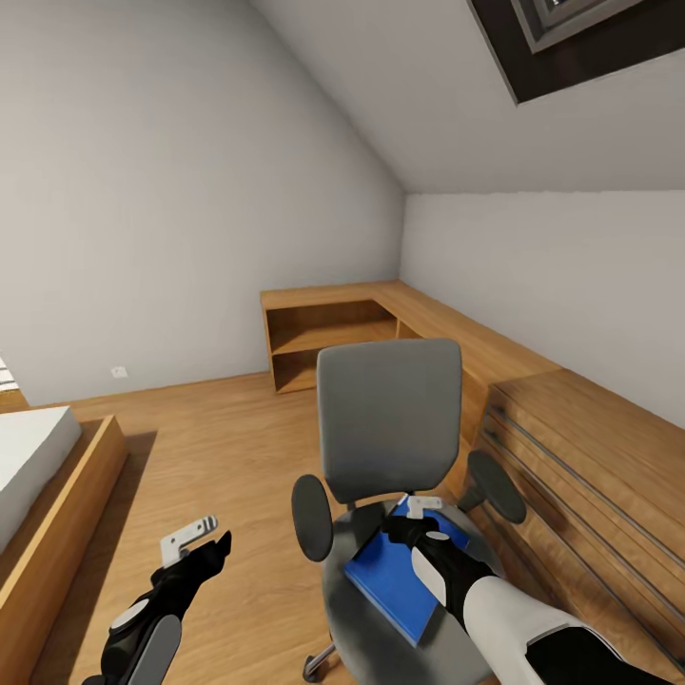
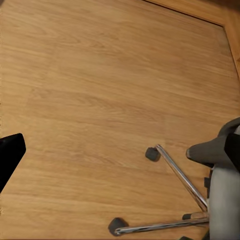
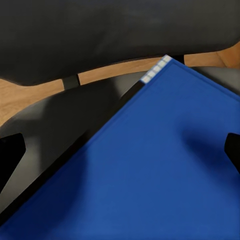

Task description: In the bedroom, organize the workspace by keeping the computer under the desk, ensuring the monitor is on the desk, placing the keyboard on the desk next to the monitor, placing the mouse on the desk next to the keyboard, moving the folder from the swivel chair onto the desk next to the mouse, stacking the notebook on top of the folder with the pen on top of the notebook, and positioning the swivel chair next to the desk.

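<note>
- Folder (image 1: pixel 404 585): blue, lying flat on the seat of the swivel chair (image 1: pixel 388 419). I have my right pincer (image 1: pixel 419 518) poised just over its far end, fingers spread wide with nothing between them, lined up, I judge, for a grab.
- My left pincer (image 1: pixel 205 542) hangs beside the chair above the wooden floor (image 2: pixel 100 100); it holds nothing and looks parted.
- The chair's backrest and armrests (image 1: pixel 312 517) crowd the reach.
- A drawer unit (image 1: pixel 590 457) stands close on the right, a bed (image 1: pixel 29 457) on the left, and the corner tabletop (image 1: pixel 428 319) lies beyond.
</note>
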Controlling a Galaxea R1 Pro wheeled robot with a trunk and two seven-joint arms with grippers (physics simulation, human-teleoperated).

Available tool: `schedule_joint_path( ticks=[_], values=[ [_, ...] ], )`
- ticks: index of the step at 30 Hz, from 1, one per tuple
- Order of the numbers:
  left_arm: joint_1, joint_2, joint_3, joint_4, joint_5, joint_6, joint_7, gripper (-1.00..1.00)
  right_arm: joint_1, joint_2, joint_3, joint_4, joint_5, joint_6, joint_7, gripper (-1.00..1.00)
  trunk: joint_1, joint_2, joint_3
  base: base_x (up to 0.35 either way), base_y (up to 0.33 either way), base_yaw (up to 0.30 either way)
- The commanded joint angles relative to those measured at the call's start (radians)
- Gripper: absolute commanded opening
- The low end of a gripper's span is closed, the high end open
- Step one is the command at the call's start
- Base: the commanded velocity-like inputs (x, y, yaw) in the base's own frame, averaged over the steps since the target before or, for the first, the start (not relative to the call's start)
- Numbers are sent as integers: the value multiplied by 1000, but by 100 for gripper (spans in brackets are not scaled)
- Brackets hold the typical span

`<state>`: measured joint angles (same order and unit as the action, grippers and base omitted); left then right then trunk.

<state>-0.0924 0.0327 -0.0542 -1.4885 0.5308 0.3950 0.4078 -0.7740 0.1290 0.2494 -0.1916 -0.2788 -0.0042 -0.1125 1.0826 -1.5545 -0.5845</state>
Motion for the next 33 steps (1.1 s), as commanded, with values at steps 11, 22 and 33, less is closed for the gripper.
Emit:
schedule_joint_path(
  ticks=[11, 22, 33],
  values=[
    [0, 4, -3, 8, 9, 1, 8, 100, -1, 0, 9, 0, -9, 1, -6, 100, 0, -1, -1, 174, 91, 0],
    [0, 4, -4, 8, 9, 2, 8, 100, -1, 0, 10, 0, -8, 1, -6, 100, 0, -1, -1, 16, 9, 0],
    [-1, 3, -24, 8, 9, -4, 8, 100, -1, 0, 10, 0, -8, 1, -6, 100, 19, -36, -17, 0, 0, 0]
  ],
)
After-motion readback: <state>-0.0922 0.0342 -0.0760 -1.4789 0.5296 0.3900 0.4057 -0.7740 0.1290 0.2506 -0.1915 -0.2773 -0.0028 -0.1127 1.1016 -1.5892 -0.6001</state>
